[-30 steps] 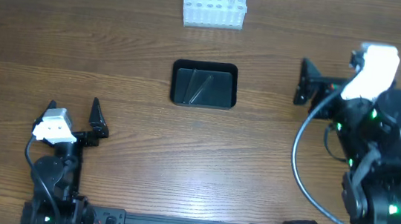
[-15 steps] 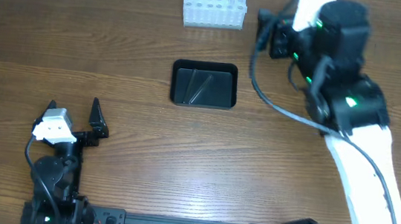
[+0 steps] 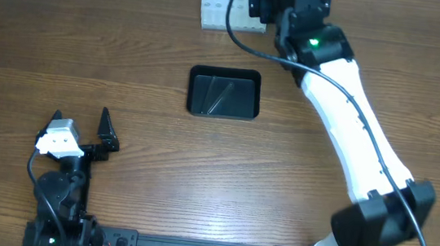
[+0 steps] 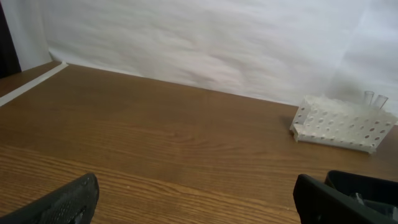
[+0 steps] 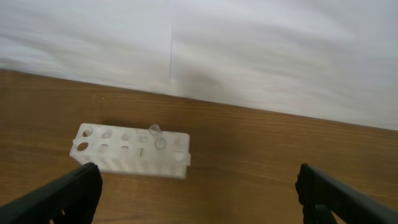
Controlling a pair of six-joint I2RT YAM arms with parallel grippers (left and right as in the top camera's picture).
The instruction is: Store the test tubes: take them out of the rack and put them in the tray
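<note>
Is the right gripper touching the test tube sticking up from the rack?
Apart. In the right wrist view the test tube stands in the rack, well clear of both fingers of the open right gripper.

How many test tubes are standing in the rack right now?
2: the first tube and the second tube stand side by side at one end of the rack. They are clear, so others could be hidden among the holes.

White rack (image 5: pixel 130 155) at far table edge, clear test tube (image 5: pixel 155 130) upright inside; black tray (image 3: pixel 194 92) nearer, two more tubes lying inside.
</note>
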